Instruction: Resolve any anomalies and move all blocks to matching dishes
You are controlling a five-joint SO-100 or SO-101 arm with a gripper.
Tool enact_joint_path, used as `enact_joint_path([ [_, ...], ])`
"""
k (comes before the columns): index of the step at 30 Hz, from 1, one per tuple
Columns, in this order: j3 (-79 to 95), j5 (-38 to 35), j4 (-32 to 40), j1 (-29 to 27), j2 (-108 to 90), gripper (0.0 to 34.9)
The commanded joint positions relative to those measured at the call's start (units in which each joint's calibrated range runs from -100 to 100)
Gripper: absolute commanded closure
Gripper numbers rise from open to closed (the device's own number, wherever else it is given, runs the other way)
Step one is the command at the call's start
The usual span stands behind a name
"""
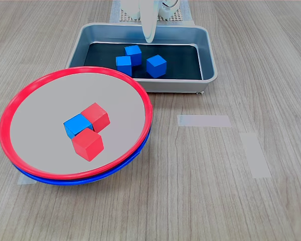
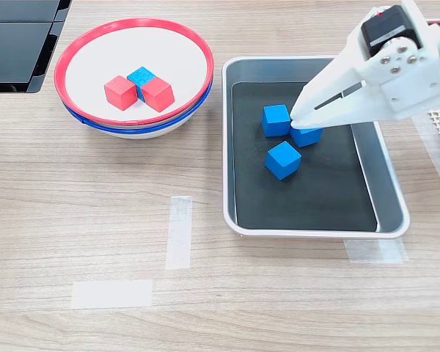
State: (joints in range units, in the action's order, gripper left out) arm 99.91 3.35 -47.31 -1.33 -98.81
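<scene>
Blocks split between stacked dishes and a tray on a pale wood-grain surface.

In the first exterior view, strips of tape lie nearest; the red-rimmed dish sits nested on the blue-rimmed dish, holding two red blocks and one blue block. Behind, the grey tray holds three blue blocks. The white gripper hangs over them, its jaws nearly closed, grasping nothing.
</scene>
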Motion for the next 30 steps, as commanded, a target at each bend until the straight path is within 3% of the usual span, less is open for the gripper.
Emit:
enact_joint_path([
  [1,0.09,0.05,-0.11,0.06,-0.26,34.6],
  [7,0.09,0.15,-0.11,-0.04,-0.26,34.6],
  [12,0.09,2.34,-0.44,-3.61,-0.26,34.5],
  [13,0.09,2.0,-0.52,-3.05,-0.17,32.6],
  [14,-1.0,0.88,-1.1,-2.95,1.54,27.7],
  [15,-2.46,-0.05,-1.1,-3.52,3.33,26.7],
  [17,-8.1,-4.4,-0.86,-4.84,10.41,26.7],
  [19,-15.29,-8.6,0.96,-6.15,20.81,29.0],
  [24,-37.05,-11.38,7.15,-7.57,50.32,27.3],
  [30,-55.26,-13.97,7.23,-8.41,72.5,25.0],
])
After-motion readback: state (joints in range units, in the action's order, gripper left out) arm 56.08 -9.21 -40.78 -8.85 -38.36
